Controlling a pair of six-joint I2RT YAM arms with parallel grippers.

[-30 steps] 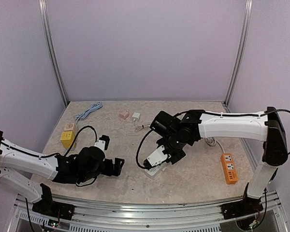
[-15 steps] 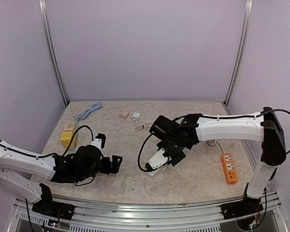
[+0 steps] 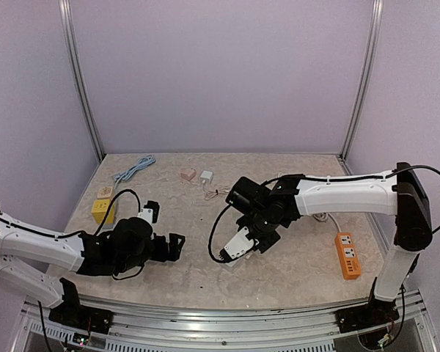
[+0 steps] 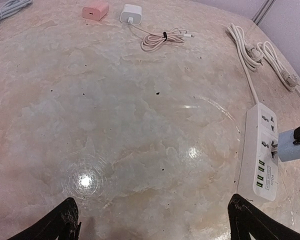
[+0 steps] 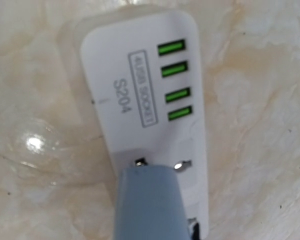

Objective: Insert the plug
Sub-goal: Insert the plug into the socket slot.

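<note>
A white power strip (image 5: 145,75) with green USB ports lies flat on the marble table; it also shows in the left wrist view (image 4: 262,150). My right gripper (image 3: 258,236) is shut on a blue-grey plug (image 5: 150,200). The plug's two metal prongs (image 5: 182,164) sit at the strip's socket, still showing above its face. A black cable (image 3: 216,224) loops off my right arm. My left gripper (image 4: 157,225) hovers low over bare table left of the strip, open and holding nothing. The right fingers are mostly hidden behind the plug.
An orange power strip (image 3: 345,255) lies at the right. A yellow box (image 3: 101,209) and a grey cable (image 3: 134,167) are at the left. A pink charger (image 4: 95,10) and a white charger (image 4: 131,13) with its cord sit at the back. White cable (image 4: 255,50) trails from the strip.
My right gripper has shifted slightly lower with the plug, closer onto the white strip. The left arm has drifted a little back and left, still open.
</note>
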